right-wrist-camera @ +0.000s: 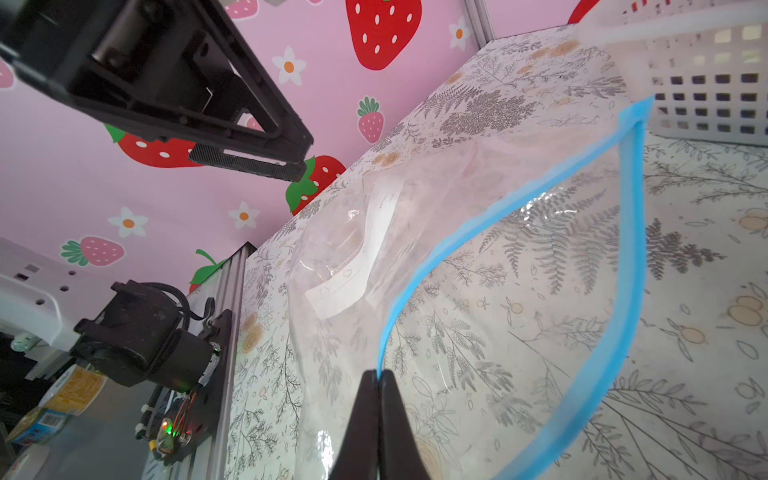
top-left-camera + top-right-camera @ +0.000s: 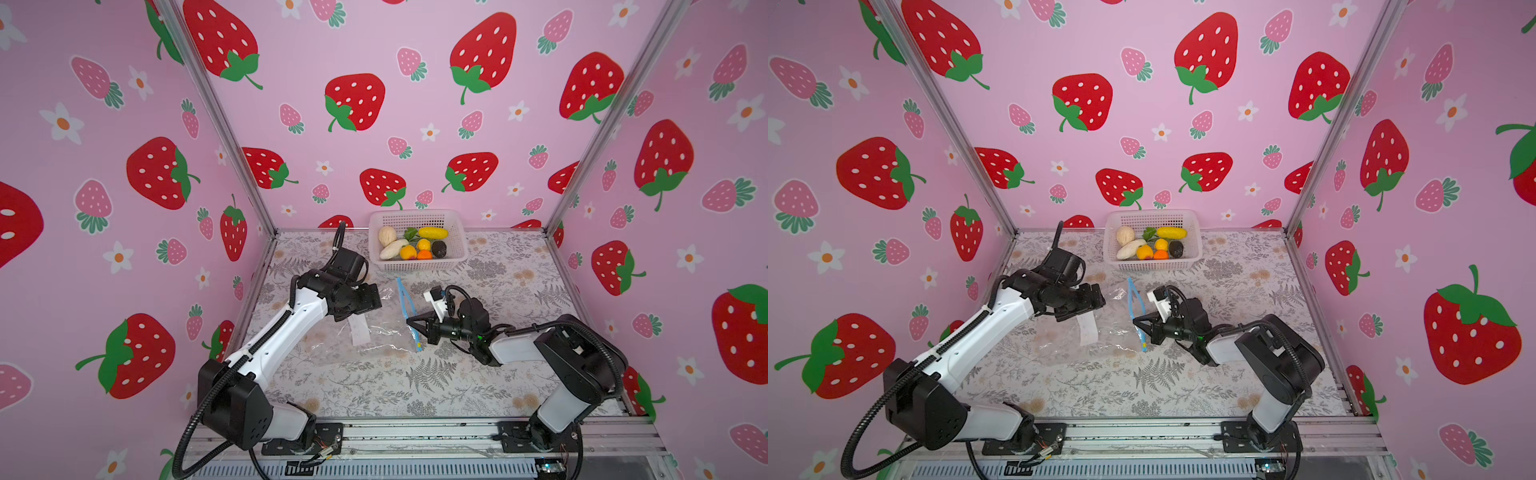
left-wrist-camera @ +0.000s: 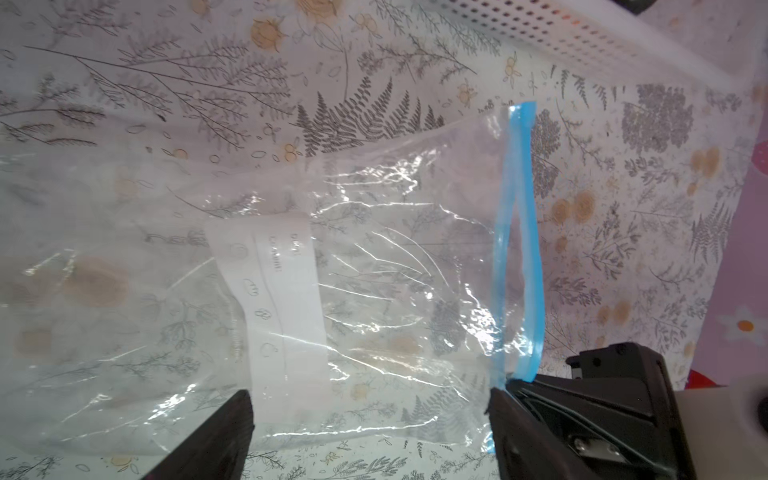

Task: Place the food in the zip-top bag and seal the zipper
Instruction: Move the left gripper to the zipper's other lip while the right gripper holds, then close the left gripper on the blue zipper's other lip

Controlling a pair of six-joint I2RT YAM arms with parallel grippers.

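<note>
The clear zip-top bag (image 2: 374, 336) (image 2: 1108, 345) lies flat mid-table, white label up. Its light blue zipper (image 2: 404, 297) (image 2: 1135, 297) (image 3: 515, 232) (image 1: 478, 232) runs along the edge facing the right arm and gapes open in a loop. My right gripper (image 2: 409, 321) (image 2: 1136, 321) (image 1: 379, 374) is shut on the zipper's upper lip and holds it off the table. My left gripper (image 2: 372, 297) (image 2: 1096, 297) (image 3: 368, 399) hovers over the bag (image 3: 374, 249), open, with nothing between its fingers. The food (image 2: 415, 245) (image 2: 1152, 245) sits in the basket.
A white perforated basket (image 2: 415, 214) (image 2: 1150, 212) (image 1: 706, 83) stands at the back centre against the wall, just beyond the bag's far end. Pink strawberry walls close in three sides. A metal rail runs along the front edge.
</note>
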